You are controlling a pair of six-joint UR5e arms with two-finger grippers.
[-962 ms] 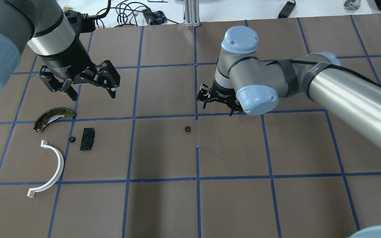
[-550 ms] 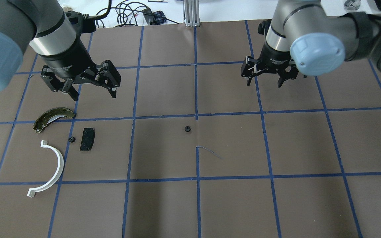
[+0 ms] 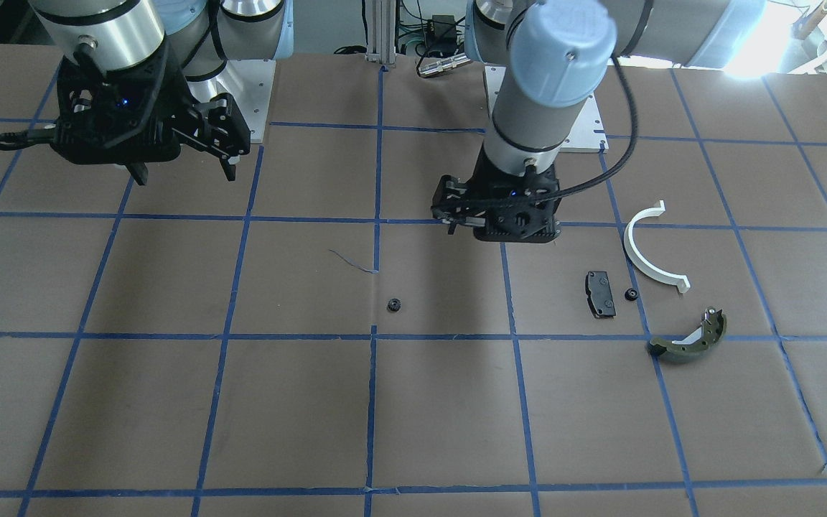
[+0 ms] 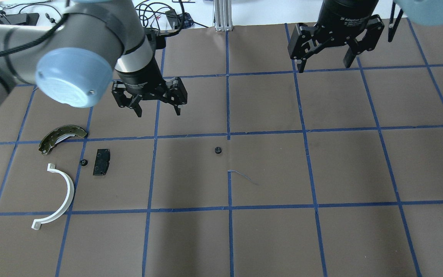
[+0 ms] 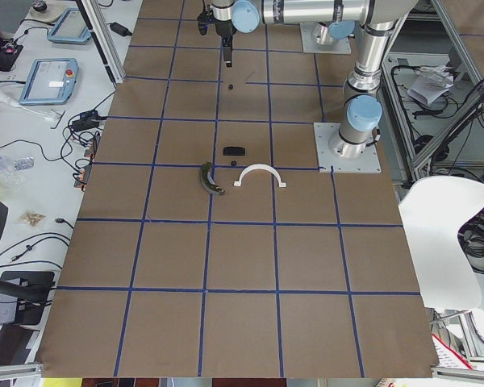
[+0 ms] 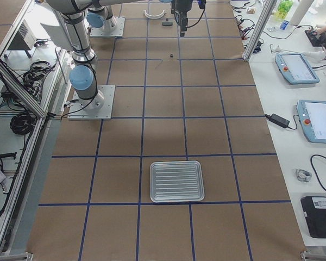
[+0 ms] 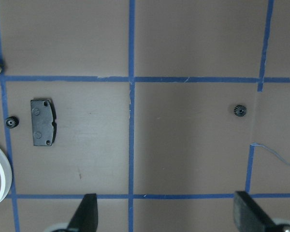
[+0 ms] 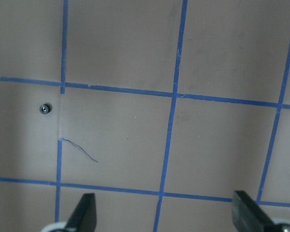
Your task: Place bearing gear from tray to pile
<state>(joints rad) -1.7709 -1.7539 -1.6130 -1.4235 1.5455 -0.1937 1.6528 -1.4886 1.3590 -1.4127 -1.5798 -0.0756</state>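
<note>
Gridded table, left fingers spread, now nearer gear, right fingers spread, withdrawn

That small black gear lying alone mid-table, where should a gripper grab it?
Probably best to pinch the small black toothed gear across its outer rim, coming straight down from above. It lies flat and low on the brown table cover, so it offers only a low side to catch, and bare cover surrounds it.

Ribbed shiny metal tray, matt brown table
</note>
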